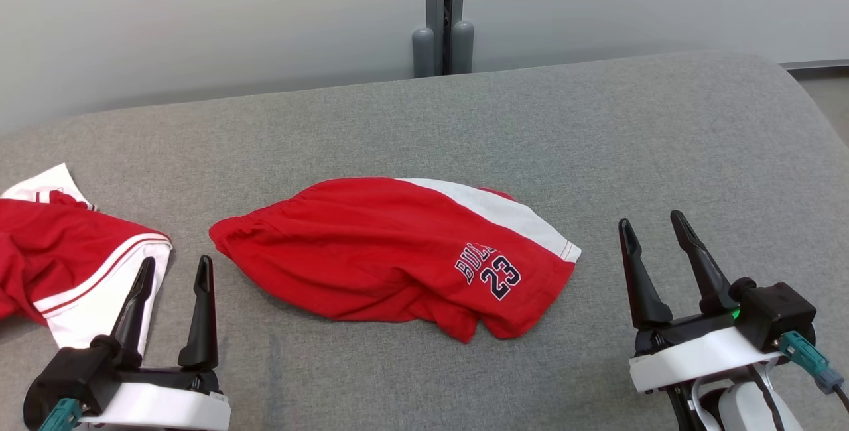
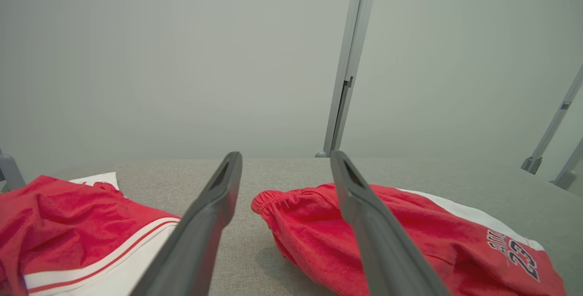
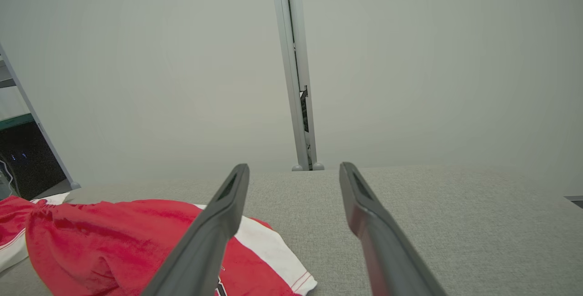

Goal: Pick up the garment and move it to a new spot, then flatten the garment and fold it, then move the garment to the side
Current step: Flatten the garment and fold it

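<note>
A red garment (image 1: 371, 245) with a white side panel and "BULLS 23" print lies loosely folded in the middle of the grey padded table (image 1: 597, 126). It also shows in the left wrist view (image 2: 300, 223) and the right wrist view (image 3: 114, 237). My left gripper (image 1: 176, 260) stands open and empty near its left, gathered end; the jaws (image 2: 285, 155) frame that end only in the left wrist view. My right gripper (image 1: 650, 220) is open and empty to the right of the garment, apart from it, over bare fabric (image 3: 294, 165).
A second red and white garment (image 1: 60, 245) (image 2: 68, 223) lies crumpled at the table's left edge, its white hem beside my left gripper's outer finger. A grey post (image 1: 443, 16) rises behind the table's far edge. The table's right corner is rounded.
</note>
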Robot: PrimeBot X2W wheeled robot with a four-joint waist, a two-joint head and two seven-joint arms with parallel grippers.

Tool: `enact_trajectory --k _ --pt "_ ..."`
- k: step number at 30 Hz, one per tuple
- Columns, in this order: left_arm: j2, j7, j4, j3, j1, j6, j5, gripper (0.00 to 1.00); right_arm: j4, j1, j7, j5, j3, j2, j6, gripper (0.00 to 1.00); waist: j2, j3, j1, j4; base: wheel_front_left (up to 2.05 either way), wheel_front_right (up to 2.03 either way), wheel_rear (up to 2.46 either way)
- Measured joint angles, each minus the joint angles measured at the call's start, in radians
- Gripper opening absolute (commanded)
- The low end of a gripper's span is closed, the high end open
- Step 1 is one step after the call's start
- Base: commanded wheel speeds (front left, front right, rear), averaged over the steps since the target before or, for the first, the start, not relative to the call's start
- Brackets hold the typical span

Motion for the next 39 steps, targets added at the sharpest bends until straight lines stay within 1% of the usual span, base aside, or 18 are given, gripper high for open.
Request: enact_trajectory --k 4,11,18,19,21,24,28,31,34,37,39 --pt "-0.029 0.0 0.009 0.031 0.007 -0.031 0.036 1.0 -0.001 0.0 0.0 -0.002 -0.004 0.0 0.0 1.0 0.0 0.002 0.0 0.005 0.0 0.0 0.0" --pt "-0.067 0.0 0.041 0.077 0.005 -0.068 0.078 1.0 0.0 0.003 0.0 -0.012 -0.002 0.0 0.0 1.0 0.0 0.002 0.0 0.015 0.0 0.0 0.0" --pt "-0.098 0.0 0.065 0.101 -0.004 -0.101 0.1 1.0 -0.015 0.002 0.0 -0.017 0.005 0.0 0.0 1.0 0.0 -0.002 0.0001 0.024 0.0 0.0 0.0" --pt "-0.101 0.0 0.069 0.104 -0.005 -0.106 0.102 1.0 -0.017 0.002 0.0 -0.017 0.018 -0.001 0.0 1.0 0.0 -0.004 0.0 0.025 0.0 0.0 0.0" --pt "-0.11 0.0 0.075 0.107 -0.005 -0.112 0.106 1.0 -0.012 0.002 0.0 -0.012 0.076 -0.002 0.0 1.0 0.0 -0.008 0.0001 0.029 0.0 0.0 0.0" --pt "-0.117 0.0 0.089 0.111 -0.006 -0.12 0.111 1.0 0.024 0.002 0.0 -0.016 0.154 0.001 0.0 1.0 0.0 -0.014 0.0 0.039 0.0 0.0 0.0" --pt "-0.127 0.0 0.103 0.109 -0.008 -0.13 0.116 1.0 0.108 -0.013 0.001 0.018 0.305 -0.043 0.0 1.0 0.0 -0.022 0.0 0.059 0.0 0.0 0.0" --pt "-0.134 0.0 0.11 0.11 -0.01 -0.137 0.117 1.0 0.183 -0.024 0.07 0.076 0.407 -0.073 0.0 1.0 0.0 -0.028 0.0 0.08 0.0 0.0 0.0" --pt "-0.143 0.0 0.12 0.112 -0.012 -0.139 0.118 1.0 0.234 -0.046 0.13 0.125 0.459 -0.09 0.0 1.0 0.0 -0.029 0.0001 0.106 0.0 0.0 0.0" --pt "-0.147 0.0 0.128 0.114 -0.015 -0.142 0.119 1.0 0.28 -0.071 0.163 0.135 0.463 -0.096 0.0 1.0 0.0 -0.028 0.0 0.132 0.0 0.0 0.0" --pt "-0.149 0.0 0.132 0.114 -0.017 -0.145 0.119 1.0 0.31 -0.084 0.187 0.143 0.461 -0.089 0.0 1.0 0.0 -0.027 0.0 0.148 0.0 0.0 0.0"
